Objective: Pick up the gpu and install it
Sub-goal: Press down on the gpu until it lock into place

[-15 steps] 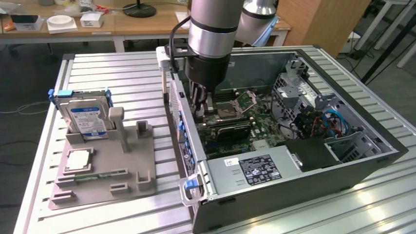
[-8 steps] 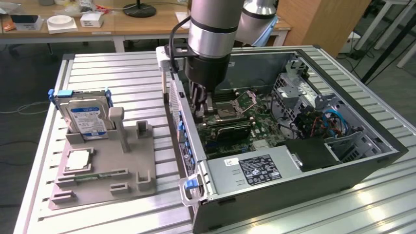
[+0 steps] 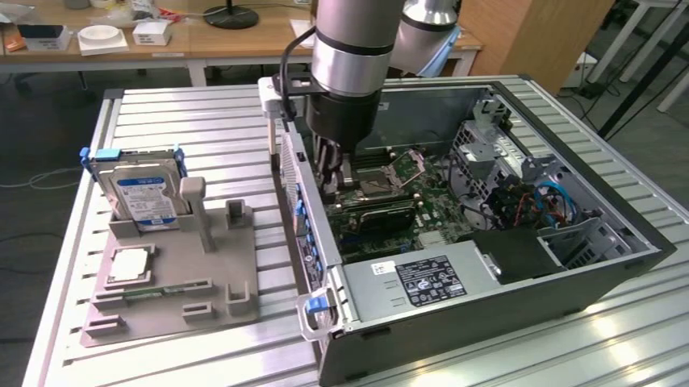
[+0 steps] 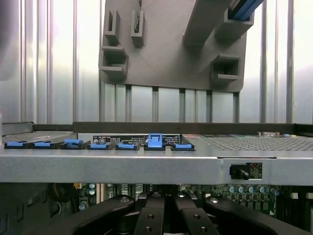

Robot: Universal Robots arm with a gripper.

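The big open computer case (image 3: pixel 603 266) takes up the tabletop (image 3: pixel 194 113) toward the exterior view's right edge, and the arm (image 3: pixel 350 64) reaches straight down into it. The gripper (image 3: pixel 342 173) is low over the green circuit board (image 3: pixel 436 201), just inside the case's left wall. Its fingers (image 4: pixel 146 220) are drawn tight together; whether they pinch anything I cannot tell from here.

The gpu (image 3: pixel 379 216) looks to be the flat dark card in the board, in front and to the right of the gripper (hard to be sure). If it is going into its slot, I would want it square to the slot, pressed evenly, with its metal end lined up against the wall of blue latches (image 4: pixel 154 141).

The tabletop is ribbed aluminium. Toward its left edge in the exterior view sits a grey parts holder (image 3: pixel 215 274), with a hard drive (image 3: pixel 145 197) standing upright at its far corner. Behind are wooden desks (image 3: pixel 215 40) with clutter.
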